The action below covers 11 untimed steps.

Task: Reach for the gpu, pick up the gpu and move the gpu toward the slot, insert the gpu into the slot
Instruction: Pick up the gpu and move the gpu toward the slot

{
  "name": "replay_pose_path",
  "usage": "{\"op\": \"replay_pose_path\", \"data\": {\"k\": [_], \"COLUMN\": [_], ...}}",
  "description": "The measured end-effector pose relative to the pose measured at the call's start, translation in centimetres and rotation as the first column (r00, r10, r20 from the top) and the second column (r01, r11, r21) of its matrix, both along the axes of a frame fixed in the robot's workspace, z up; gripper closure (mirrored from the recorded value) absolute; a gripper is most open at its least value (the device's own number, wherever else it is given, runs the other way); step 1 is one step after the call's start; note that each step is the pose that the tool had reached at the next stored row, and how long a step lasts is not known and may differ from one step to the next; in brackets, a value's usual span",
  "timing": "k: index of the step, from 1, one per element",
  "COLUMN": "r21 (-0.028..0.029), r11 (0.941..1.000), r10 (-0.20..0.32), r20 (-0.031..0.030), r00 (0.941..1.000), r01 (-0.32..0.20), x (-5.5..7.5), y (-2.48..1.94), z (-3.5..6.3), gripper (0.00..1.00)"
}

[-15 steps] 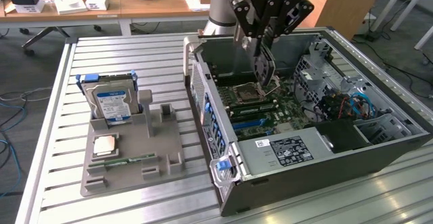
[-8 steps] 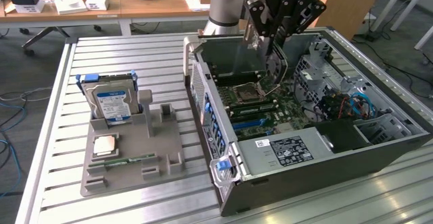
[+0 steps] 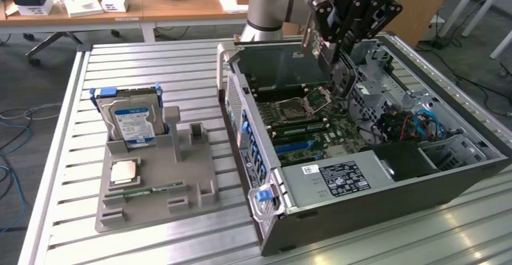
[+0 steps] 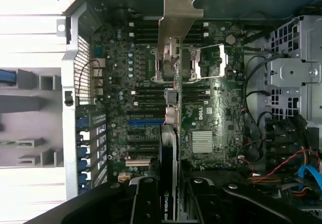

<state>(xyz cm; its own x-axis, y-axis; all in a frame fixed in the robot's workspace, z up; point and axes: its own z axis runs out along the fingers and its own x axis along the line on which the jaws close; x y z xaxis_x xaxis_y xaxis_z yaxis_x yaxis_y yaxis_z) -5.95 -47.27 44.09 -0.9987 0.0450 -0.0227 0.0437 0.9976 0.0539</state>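
Reaching and picking up are done. The gripper (image 4: pixel 170 206) is closed narrowly on the gpu (image 4: pixel 169 148), one finger on each face. It hangs over the open computer case (image 3: pixel 448 169), toward 1 o'clock in the exterior view. The card is in the air above the motherboard (image 4: pixel 214 118), clear of it as far as I can judge, with its far end showing in front of the square processor socket (image 4: pixel 209 63).

Insertion is left. The blue slot (image 4: pixel 145 122) lies bare, about 6 o'clock from the socket in the exterior view, and the card's edge runs across its line, not along it.

The gpu shows edge-on: a thin green board, a dark cover with white lettering near the fingers, and a pale metal bracket (image 4: pixel 177 22) at the far end.
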Motion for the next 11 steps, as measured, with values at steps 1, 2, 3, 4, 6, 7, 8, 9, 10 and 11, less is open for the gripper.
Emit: {"op": "replay_pose_path", "data": {"k": [1, 2, 3, 4, 6, 7, 8, 9, 10, 11], "r21": [0.0001, 0.0, 0.0001, 0.0001, 0.0001, 0.0001, 0.0001, 0.0002, 0.0001, 0.0001], "r11": [1.0, 1.0, 1.0, 1.0, 1.0, 1.0, 1.0, 1.0, 1.0, 1.0], "r10": [0.0, 0.0, 0.0, 0.0, 0.0, 0.0, 0.0, 0.0, 0.0, 0.0], "r20": [0.0, 0.0, 0.0, 0.0, 0.0001, 0.0, 0.0001, 0.0, 0.0, 0.0001], "r00": [1.0, 1.0, 1.0, 1.0, 1.0, 1.0, 1.0, 1.0, 1.0, 1.0], "r01": [0.0, 0.0, 0.0, 0.0, 0.0, 0.0, 0.0, 0.0, 0.0, 0.0], "x": [0.3, 0.7, 1.1, 1.4, 2.2, 2.6, 3.0, 3.5, 4.0, 4.4], "y": [0.0, 0.0, 0.0, 0.0, 0.0, 0.0, 0.0, 0.0, 0.0, 0.01], "z": [0.0, 0.0, 0.0, -0.01, -0.01, 0.0, -0.01, -0.01, -0.01, -0.01], "gripper": [0.74, 0.74, 0.74, 0.74, 0.74, 0.74, 0.74, 0.74, 0.74, 0.74]}}
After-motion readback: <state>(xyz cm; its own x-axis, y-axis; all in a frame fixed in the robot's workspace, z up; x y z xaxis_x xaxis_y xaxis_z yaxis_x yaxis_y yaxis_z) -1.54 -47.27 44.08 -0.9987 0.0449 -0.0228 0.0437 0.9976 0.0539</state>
